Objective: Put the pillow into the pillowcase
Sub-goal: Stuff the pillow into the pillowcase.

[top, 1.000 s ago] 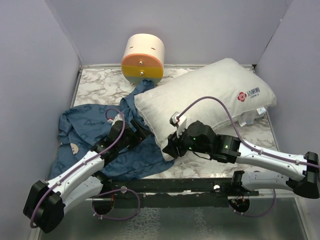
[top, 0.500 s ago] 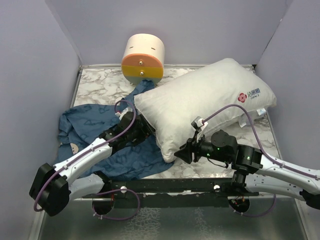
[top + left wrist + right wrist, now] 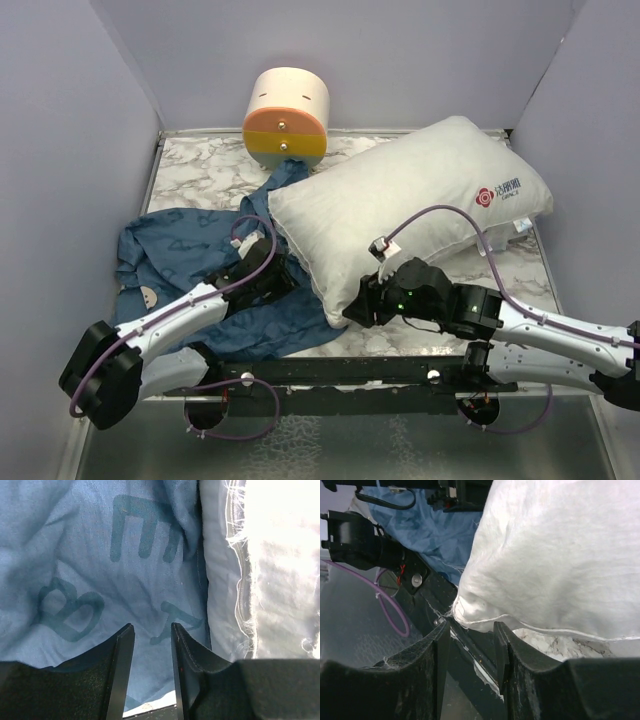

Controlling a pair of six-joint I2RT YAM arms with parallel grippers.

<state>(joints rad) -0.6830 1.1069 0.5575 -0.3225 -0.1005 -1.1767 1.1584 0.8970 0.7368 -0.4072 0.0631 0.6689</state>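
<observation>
Left gripper [image 3: 152,627]: jaws parted by a narrow gap with nothing between them, tips close over the pillowcase [image 3: 85,570], just beside the pillow [image 3: 280,580]. Right gripper [image 3: 472,624]: jaws parted, tips at the pillow's near corner, not clamped on it. The pillow lies diagonally on the bench [image 3: 200,165], its near-left end overlapping the crumpled pillowcase.
</observation>
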